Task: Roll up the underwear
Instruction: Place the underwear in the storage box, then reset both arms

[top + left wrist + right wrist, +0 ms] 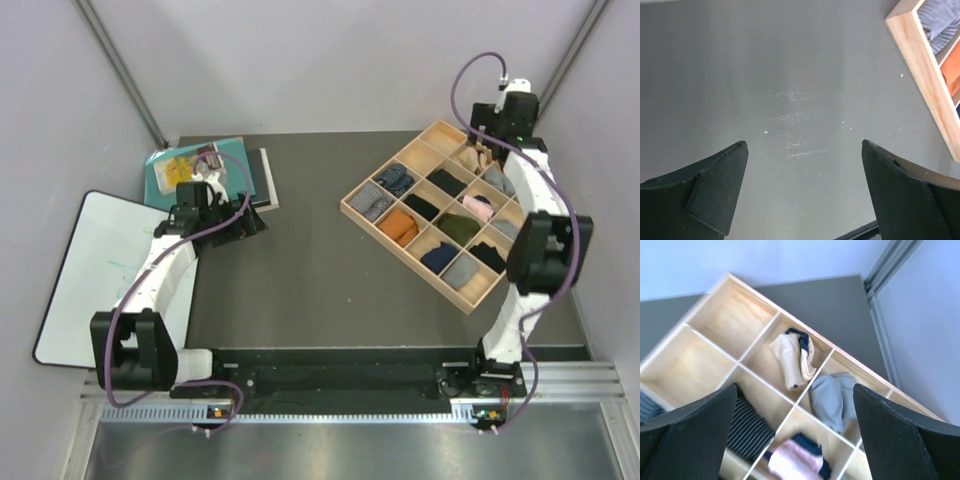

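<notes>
Both pairs of underwear lie rolled in neighbouring compartments at the far edge of the wooden tray (866,371). The beige pair with navy edging (792,360) is on the left and the light-grey pair (832,397) on the right. From above they show as the beige pair (484,155) and the grey pair (499,181), partly under the arm. My right gripper (794,390) hovers open above them, holding nothing, over the tray's back corner (487,138). My left gripper (804,143) is open and empty over bare table, at the left (248,222).
The wooden tray (346,206) holds several rolled socks, among them a pink roll (795,462) and a striped dark one (747,427). Its corner (925,65) shows in the left wrist view. A teal tray (190,172), a dark notebook (264,182) and a whiteboard (100,270) lie at the left.
</notes>
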Controlling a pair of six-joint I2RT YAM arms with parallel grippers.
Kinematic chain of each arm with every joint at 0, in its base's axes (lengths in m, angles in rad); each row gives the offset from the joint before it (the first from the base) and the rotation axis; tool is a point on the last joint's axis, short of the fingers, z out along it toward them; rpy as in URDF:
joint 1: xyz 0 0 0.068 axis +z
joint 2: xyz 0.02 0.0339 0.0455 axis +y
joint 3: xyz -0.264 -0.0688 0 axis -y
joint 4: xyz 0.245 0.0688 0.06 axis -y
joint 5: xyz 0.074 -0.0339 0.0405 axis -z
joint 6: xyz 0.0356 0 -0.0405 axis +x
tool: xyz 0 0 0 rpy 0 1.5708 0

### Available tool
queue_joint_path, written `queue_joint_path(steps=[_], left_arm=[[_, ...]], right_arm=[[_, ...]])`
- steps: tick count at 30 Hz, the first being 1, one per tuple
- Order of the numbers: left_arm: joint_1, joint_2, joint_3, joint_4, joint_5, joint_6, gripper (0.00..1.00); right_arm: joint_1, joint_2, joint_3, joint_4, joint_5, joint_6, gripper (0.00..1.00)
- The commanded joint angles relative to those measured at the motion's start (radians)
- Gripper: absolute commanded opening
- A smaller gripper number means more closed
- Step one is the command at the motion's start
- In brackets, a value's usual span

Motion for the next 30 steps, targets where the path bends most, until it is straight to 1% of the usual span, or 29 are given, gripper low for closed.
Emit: queue_joint_path(steps=[1,2,3,4,6,7,8,9,10,11,12,15,19,20,22,24,26,30], left_arm=[[0.006,-0.084,0.009,0.070,0.018,-0.003,0.99],[0.006,-0.094,0.007,0.083,0.020,-0.003,0.99],[0.006,-0.119,0.003,0.087,0.021,-0.005,0.99],[0.006,-0.133,-0.002,0.096,0.027,-0.005,0.99],[0.006,-0.180,-0.027,0.136,0.038,-0.003,0.99],[0.006,-0.194,-0.037,0.155,0.046,-0.003,0.99],[0.006,-0.222,-0.054,0.179,0.049,-0.008,0.99],[0.006,-0.235,-0.056,0.188,0.057,-0.017,0.99],[0.006,-0.246,-0.060,0.195,0.057,-0.020,0.99],[0.006,-0.272,-0.068,0.204,0.060,-0.023,0.99],[0.006,-0.286,-0.071,0.216,0.060,-0.028,0.99],[0.006,-0.337,-0.085,0.224,0.057,-0.028,0.99],[0.006,-0.392,-0.103,0.228,0.063,-0.048,0.99],[0.006,-0.413,-0.111,0.231,0.060,-0.052,0.99],[0.006,-0.436,-0.117,0.233,0.051,-0.055,0.99],[0.006,-0.463,-0.128,0.228,0.017,-0.057,0.99],[0.006,-0.476,-0.132,0.225,-0.005,-0.060,0.99],[0.006,-0.478,-0.139,0.224,-0.017,-0.074,0.99]], right_arm=[[0.045,-0.337,-0.190,0.138,-0.022,0.034,0.96],[0.076,-0.382,-0.229,0.135,-0.024,0.062,0.96],[0.088,-0.425,-0.307,0.131,-0.025,0.062,0.96],[0.120,-0.520,-0.343,0.120,-0.021,0.061,0.96],[0.169,-0.608,-0.436,0.054,-0.025,0.070,0.96],[0.183,-0.651,-0.472,0.037,-0.034,0.094,0.96],[0.196,-0.744,-0.512,0.025,-0.066,0.108,0.96],[0.211,-0.787,-0.596,0.014,-0.086,0.125,0.96],[0.211,-0.829,-0.640,0.013,-0.106,0.169,0.96],[0.211,-0.914,-0.682,0.009,-0.166,0.191,0.96],[0.211,-0.950,-0.766,0.012,-0.192,0.208,0.96],[0.213,-1.080,-0.898,0.002,-0.217,0.231,0.96],[0.211,-1.206,-0.990,-0.050,-0.170,0.232,0.96],[0.209,-1.234,-1.027,-0.041,-0.156,0.249,0.97],[0.211,-1.287,-1.056,-0.008,-0.177,0.264,0.99],[0.209,-1.300,-1.055,-0.013,-0.176,0.266,0.99],[0.211,-1.303,-1.037,-0.055,-0.168,0.269,0.99],[0.211,-1.315,-1.033,-0.052,-0.168,0.268,0.99]])
